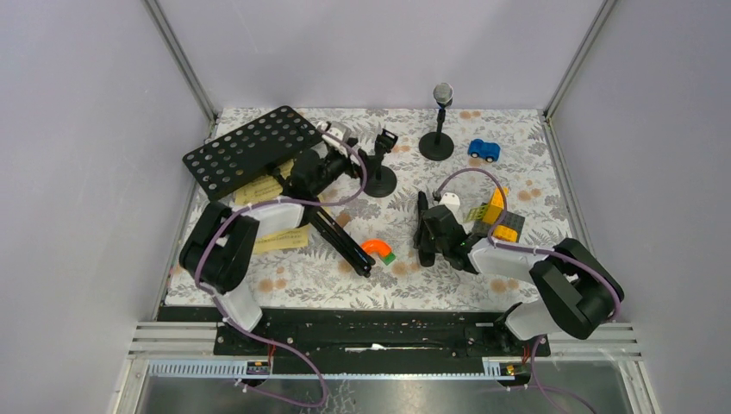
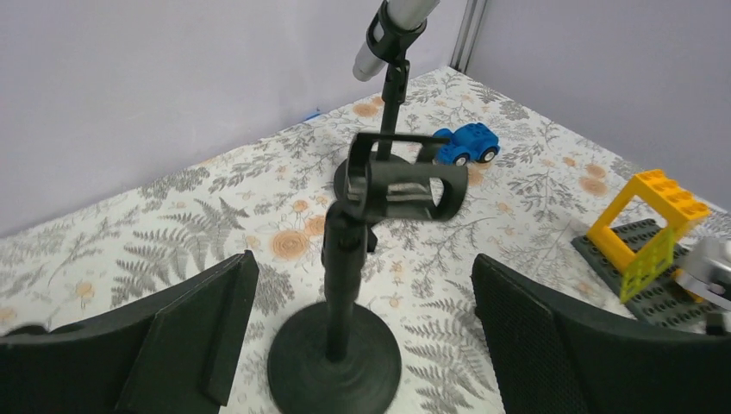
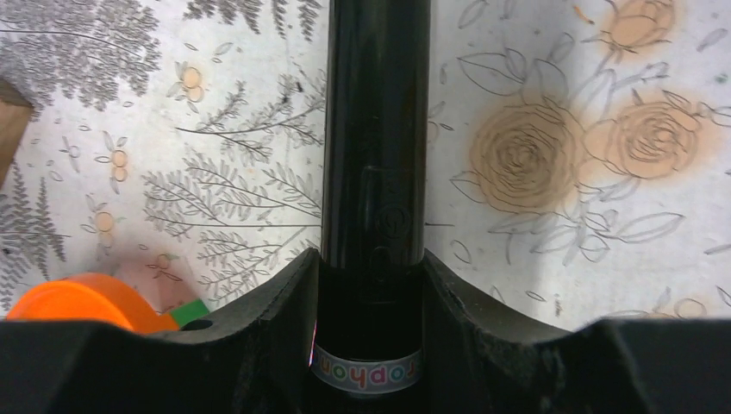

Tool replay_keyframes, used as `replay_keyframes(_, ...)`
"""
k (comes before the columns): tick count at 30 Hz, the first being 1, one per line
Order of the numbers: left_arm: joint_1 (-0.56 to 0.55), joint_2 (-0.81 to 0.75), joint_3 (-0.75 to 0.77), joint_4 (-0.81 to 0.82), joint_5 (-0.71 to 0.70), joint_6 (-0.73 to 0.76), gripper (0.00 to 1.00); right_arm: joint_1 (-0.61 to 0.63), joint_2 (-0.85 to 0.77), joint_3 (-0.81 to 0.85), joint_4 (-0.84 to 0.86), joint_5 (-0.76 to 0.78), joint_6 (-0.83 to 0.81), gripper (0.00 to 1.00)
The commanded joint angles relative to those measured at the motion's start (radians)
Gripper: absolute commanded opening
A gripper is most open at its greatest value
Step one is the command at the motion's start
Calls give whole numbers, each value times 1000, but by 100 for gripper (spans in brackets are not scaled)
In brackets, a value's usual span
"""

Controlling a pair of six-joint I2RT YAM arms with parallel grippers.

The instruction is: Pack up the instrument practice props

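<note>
The right pincer (image 3: pixel 369 345) is clamped on the black microphone (image 3: pixel 375 129), close to the counter (image 3: pixel 560 285), I think to carry it away. The left pincer (image 2: pixel 362 336) stands apart around the empty holder (image 2: pixel 340 276), seemingly ready to grip. The silver microphone (image 2: pixel 392 34) sits in the far holder (image 2: pixel 396 90).

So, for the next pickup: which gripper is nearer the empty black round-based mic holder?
Left: left gripper, open, is right at the holder; right gripper sits apart to its right.

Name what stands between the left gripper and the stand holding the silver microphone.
The empty black mic holder: in the left wrist view it stands upright between the left gripper's open fingers, the silver microphone's stand behind it.
</note>
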Motion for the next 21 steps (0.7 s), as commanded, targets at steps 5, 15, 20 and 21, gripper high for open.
replay_keyframes(5,-62,-255,-265,46,-136,-111,99,14,10,-21,106,-16,17,46)
replay_keyframes(15,-83,-584,-356,-215,-221,-200,99,14,-62,15,-37,3,-21,65)
replay_keyframes(20,-82,-761,-337,-415,-307,-273,99,14,-154,71,-122,76,-32,66)
replay_keyframes(21,-83,-791,-327,-469,-311,-283,99,14,-175,95,-144,92,-42,67)
